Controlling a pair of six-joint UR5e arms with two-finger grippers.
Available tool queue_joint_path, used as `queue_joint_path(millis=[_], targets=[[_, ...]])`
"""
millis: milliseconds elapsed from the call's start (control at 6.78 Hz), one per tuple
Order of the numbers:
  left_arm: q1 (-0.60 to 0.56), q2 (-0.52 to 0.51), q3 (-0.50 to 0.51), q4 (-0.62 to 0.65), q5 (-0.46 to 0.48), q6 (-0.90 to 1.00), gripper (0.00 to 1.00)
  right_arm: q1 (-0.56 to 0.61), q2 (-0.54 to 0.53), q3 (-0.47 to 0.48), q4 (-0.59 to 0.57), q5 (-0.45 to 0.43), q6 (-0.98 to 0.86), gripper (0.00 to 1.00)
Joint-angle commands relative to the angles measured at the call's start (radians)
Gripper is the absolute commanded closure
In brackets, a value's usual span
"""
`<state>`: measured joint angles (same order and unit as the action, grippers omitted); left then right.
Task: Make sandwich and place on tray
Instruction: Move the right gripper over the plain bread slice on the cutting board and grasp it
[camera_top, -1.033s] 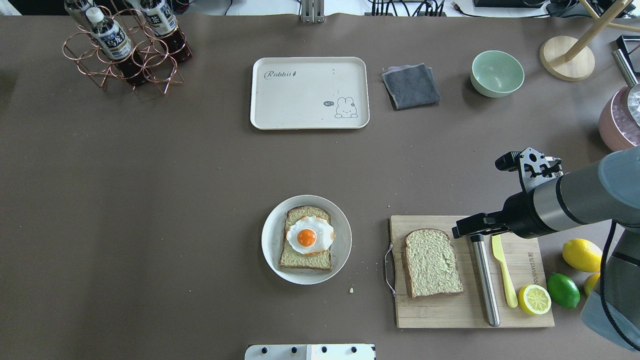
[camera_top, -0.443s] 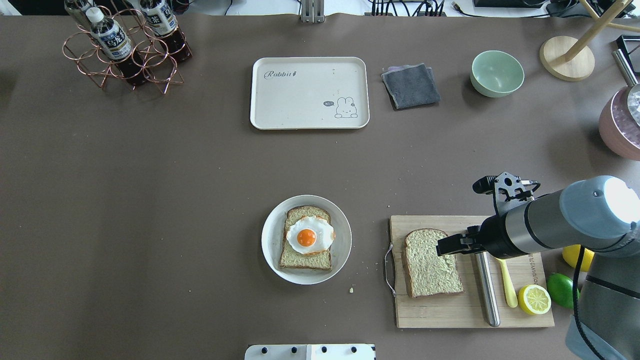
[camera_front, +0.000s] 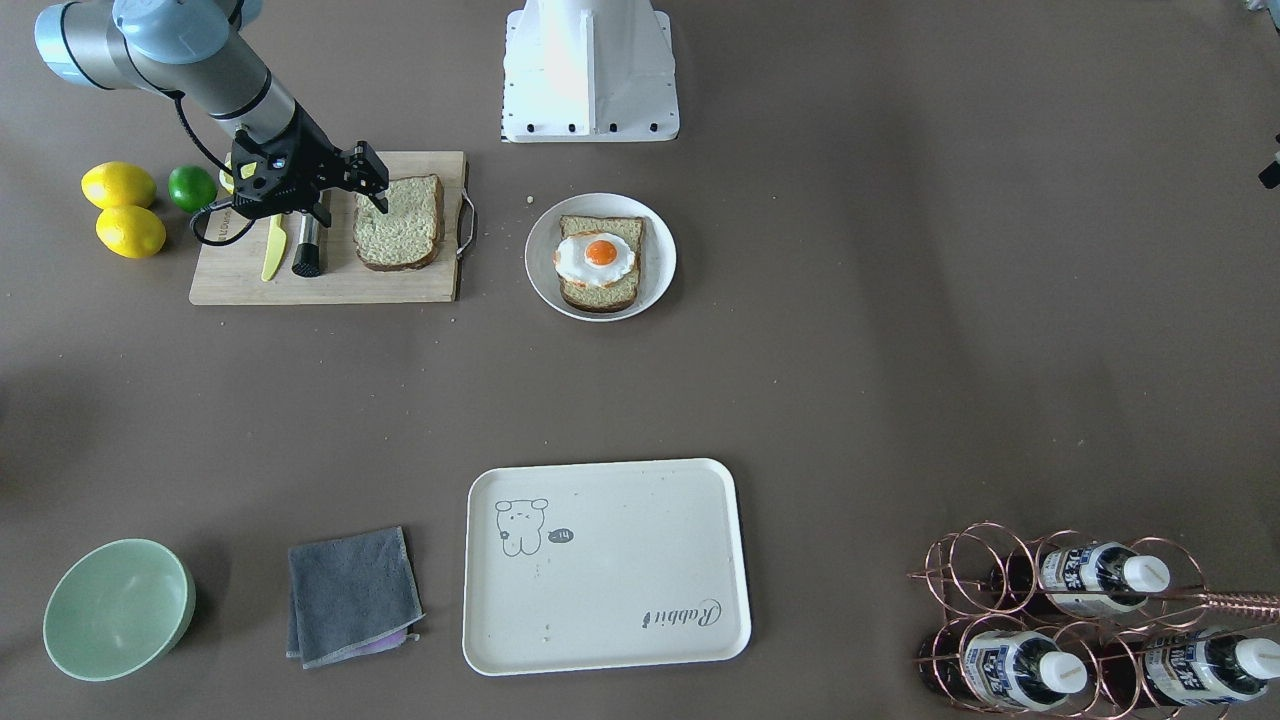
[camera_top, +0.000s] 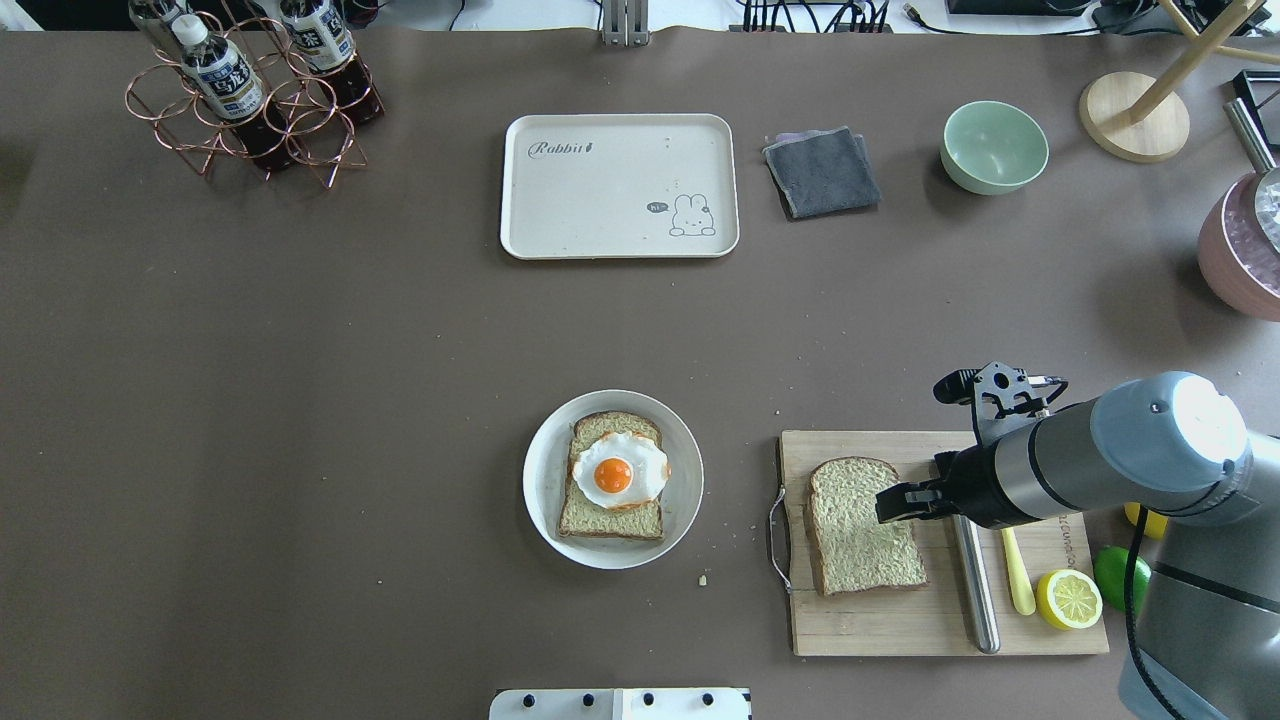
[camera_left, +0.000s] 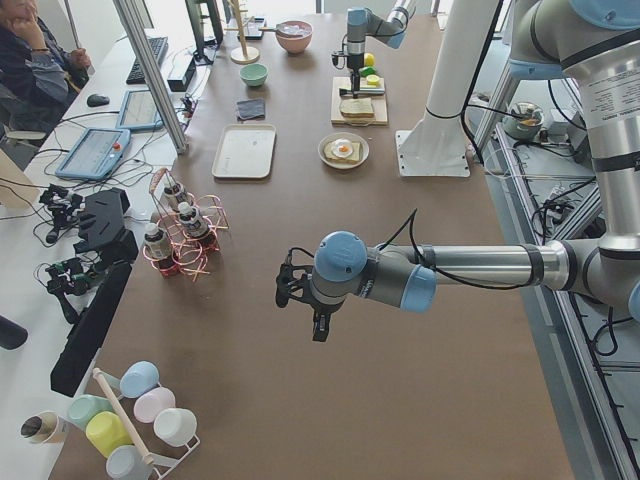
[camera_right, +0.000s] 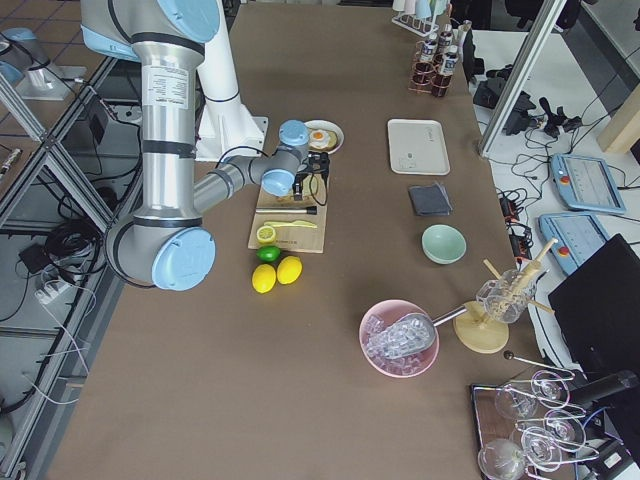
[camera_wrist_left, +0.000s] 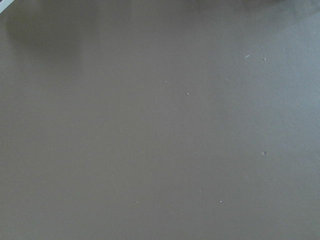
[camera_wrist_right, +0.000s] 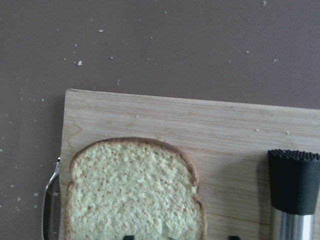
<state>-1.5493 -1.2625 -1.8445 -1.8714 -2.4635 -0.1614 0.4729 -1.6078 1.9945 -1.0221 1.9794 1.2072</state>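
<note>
One bread slice (camera_top: 860, 530) lies on the wooden cutting board (camera_top: 900, 630), also in the right wrist view (camera_wrist_right: 132, 192). A second slice with the fried egg (camera_top: 618, 472) on top sits on a round white plate (camera_top: 540, 500). The cream tray (camera_top: 600, 200) lies bare at the far middle. My right gripper (camera_top: 895, 503) hovers over the board slice's right edge; its fingertips (camera_wrist_right: 128, 236) stand apart, open and empty. My left gripper (camera_left: 305, 300) shows only in the exterior left view, over bare table far from the food; it is open.
A steel cylinder tool (camera_top: 975, 590), a yellow knife (camera_top: 1018, 580) and a lemon half (camera_top: 1068, 598) lie on the board to the right of the slice. A lime (camera_top: 1120, 578), grey cloth (camera_top: 822, 172), green bowl (camera_top: 993, 146), bottle rack (camera_top: 250, 100) and pink bowl (camera_top: 1235, 250) stand around.
My right gripper has moved down and a little sideways, to over the bread slice's right edge. Bread, egg and tray have not moved.
</note>
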Motion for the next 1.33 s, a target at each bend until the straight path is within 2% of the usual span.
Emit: queue_joint_path(millis=[0, 148, 443, 738, 885, 1180], targets=[[0.000, 0.000, -0.004, -0.002, 0.000, -0.001, 0.03, -0.005, 0.003, -0.020, 0.011, 0.001, 0.000, 0.76], [-0.002, 0.000, -0.007, -0.008, 0.001, -0.006, 0.03, -0.007, 0.000, -0.025, 0.011, 0.001, 0.000, 0.77], [0.000, 0.002, -0.005, -0.037, 0.001, -0.036, 0.03, -0.005, 0.005, -0.022, 0.010, 0.010, 0.000, 0.73], [0.000, 0.003, -0.004, -0.040, 0.000, -0.038, 0.03, 0.006, 0.005, -0.020, 0.010, 0.012, -0.002, 0.59], [-0.002, 0.003, -0.004, -0.040, 0.000, -0.038, 0.03, 0.006, 0.005, -0.026, 0.010, 0.012, -0.002, 0.55], [-0.002, 0.009, -0.009, -0.041, 0.000, -0.038, 0.03, 0.006, 0.006, -0.037, 0.010, 0.010, -0.002, 0.55]])
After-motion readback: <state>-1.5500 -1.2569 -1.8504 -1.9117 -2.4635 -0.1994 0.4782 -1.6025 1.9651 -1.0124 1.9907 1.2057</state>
